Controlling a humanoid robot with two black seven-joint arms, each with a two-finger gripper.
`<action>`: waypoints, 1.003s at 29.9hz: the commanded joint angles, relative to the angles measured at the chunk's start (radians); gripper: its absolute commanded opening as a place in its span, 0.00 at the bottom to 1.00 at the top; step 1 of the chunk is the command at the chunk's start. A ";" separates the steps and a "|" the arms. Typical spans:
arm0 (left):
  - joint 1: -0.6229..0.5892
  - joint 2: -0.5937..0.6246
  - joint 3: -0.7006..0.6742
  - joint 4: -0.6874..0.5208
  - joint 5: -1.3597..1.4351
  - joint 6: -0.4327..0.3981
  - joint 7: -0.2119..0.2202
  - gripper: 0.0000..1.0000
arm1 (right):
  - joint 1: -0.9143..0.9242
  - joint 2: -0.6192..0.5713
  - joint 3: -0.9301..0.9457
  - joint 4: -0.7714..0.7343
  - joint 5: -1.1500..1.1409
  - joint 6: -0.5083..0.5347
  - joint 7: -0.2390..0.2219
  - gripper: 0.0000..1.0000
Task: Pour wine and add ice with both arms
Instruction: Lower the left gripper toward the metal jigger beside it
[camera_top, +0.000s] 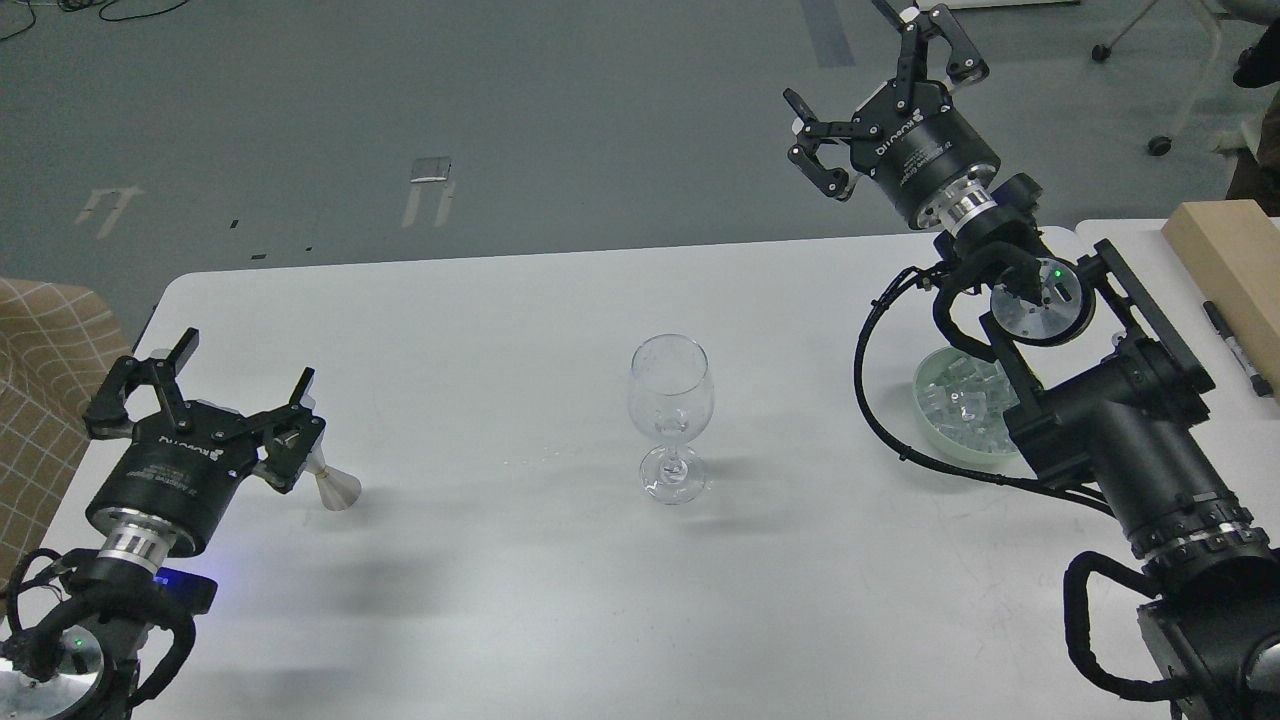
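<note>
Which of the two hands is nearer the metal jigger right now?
The left hand, well above the table with open fingers above and beside the jigger. The right hand is raised beyond the table's far edge, open.

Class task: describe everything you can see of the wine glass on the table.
The wine glass is clear and stemmed, with a rounded bowl, a short stem and a round foot. It looks empty. It stands upright near the middle of the white table, casting a faint shadow. Nothing touches it but the table.
</note>
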 joint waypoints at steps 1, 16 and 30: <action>0.045 -0.001 -0.003 0.000 0.001 -0.078 -0.004 0.98 | 0.000 0.000 0.000 0.000 -0.001 0.000 0.000 1.00; 0.226 -0.039 0.003 0.000 -0.003 -0.263 0.001 0.98 | 0.002 0.002 -0.001 -0.014 -0.001 0.000 0.000 1.00; 0.238 -0.128 0.013 0.005 -0.009 -0.257 0.005 0.98 | 0.005 0.002 -0.001 -0.014 -0.001 0.000 -0.002 1.00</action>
